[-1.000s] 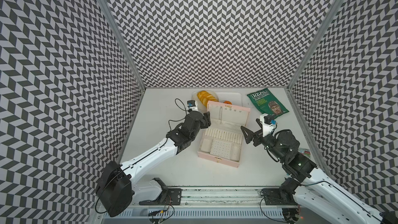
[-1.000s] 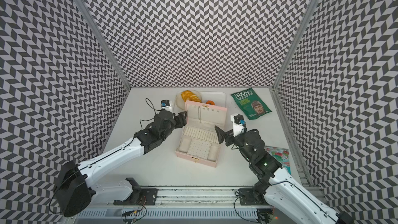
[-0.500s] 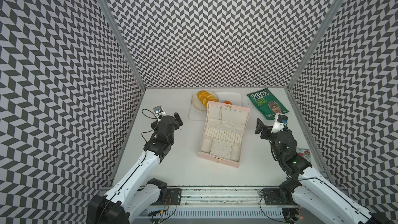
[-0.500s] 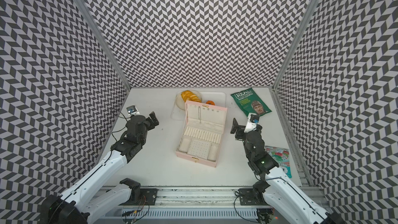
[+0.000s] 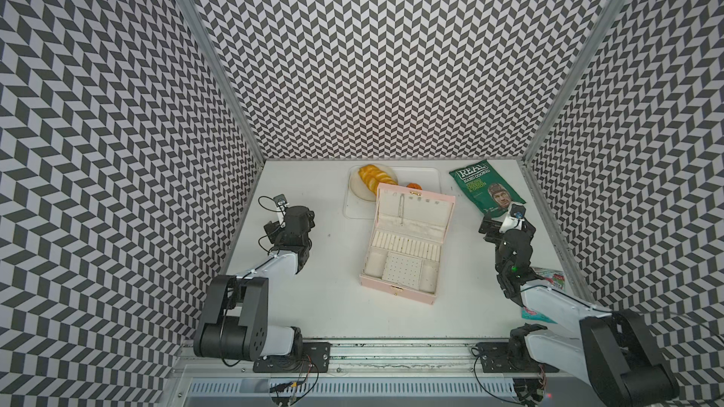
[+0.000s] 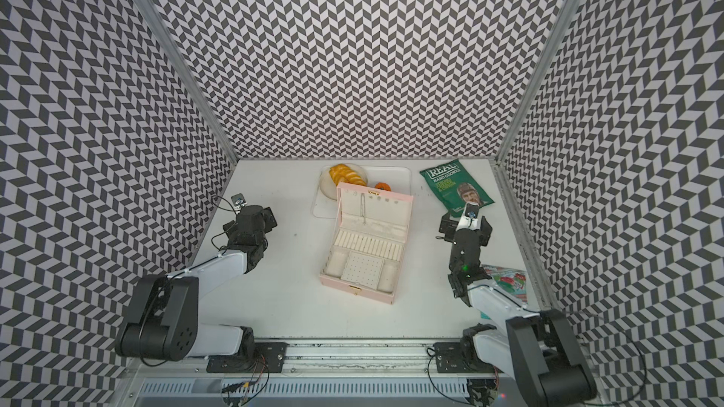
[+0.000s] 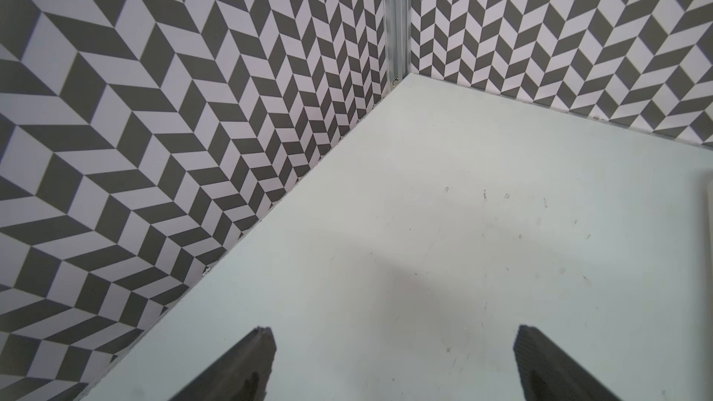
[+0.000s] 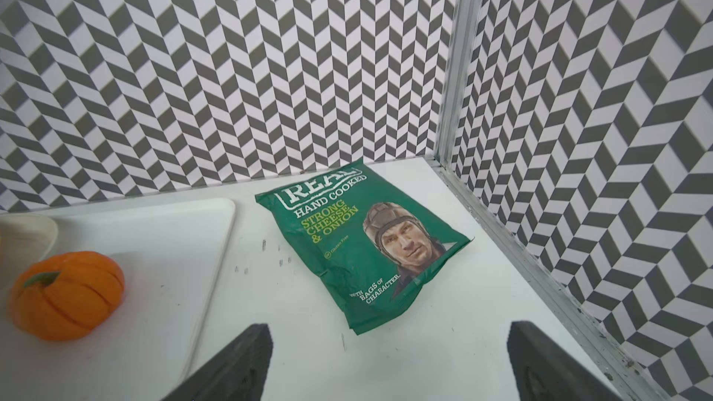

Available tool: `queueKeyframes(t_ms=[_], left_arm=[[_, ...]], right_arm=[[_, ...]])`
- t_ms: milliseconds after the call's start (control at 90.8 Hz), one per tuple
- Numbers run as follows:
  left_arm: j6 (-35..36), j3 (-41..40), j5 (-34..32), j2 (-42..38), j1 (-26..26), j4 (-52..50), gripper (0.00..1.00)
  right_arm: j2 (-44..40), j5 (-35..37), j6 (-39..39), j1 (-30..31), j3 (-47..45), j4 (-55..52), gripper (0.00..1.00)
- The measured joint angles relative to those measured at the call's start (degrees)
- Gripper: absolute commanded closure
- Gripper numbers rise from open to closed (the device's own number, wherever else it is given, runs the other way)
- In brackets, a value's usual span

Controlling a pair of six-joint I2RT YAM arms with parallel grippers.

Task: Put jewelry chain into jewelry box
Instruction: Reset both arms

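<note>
White tray [image 5: 428,182], crisp bag [image 5: 485,191] — beyond jewelry box [image 5: 403,258]

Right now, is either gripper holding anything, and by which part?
Nothing is held. The left gripper and right gripper are both open and empty; the jewelry chain hangs inside the lid of the jewelry box.

Jewelry box [image 5: 415,296] sits mid-bench [image 5: 333,307], lid raised at its back edge. Jewelry chain [image 5: 401,209] hangs inside the lid, left of centre, running down toward the hinge.

Tray [image 5: 427,182] lies just behind the box. Plate [image 5: 358,185] is on the tray's left end, with a bread loaf on it. Small pumpkin [image 5: 413,186] is on the tray right of the plate, behind the lid.

Crisp bag [image 5: 485,191] is in the back-right corner, apart from the tray.

Left hand [image 7: 393,341] is well left of the box, by the wall. Right hand [image 8: 386,337] is well right of it, before the bag.

Flat packet [image 5: 548,279] lies at the right edge, partly under the right arm.
</note>
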Motion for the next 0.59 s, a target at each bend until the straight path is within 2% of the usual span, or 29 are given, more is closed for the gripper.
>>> queueKeyframes(t_ms=[187,286,430,595], left_arm=[[5.6,-7.0,1.4,3.8,0.2,15.9,0.00],[7.3,-9.1,5.2,3.9,0.3,22.8,0.00],[9.6,-17.8,11.1,6.0,0.5,41.9,0.00],[10.5,-19.5,14.4,8.0,0.6,47.4,0.00]], right_arm=[[8.6,-5.7,-1.2,-2.3,-2.1,12.2,0.00],[13.2,-9.9,-1.6,-3.5,-3.0,18.5,0.00],[17.1,-15.6,-3.1,-4.1,-5.0,23.4,0.00],[17.2,-18.8,-3.5,-4.2,-4.9,25.5,0.00]])
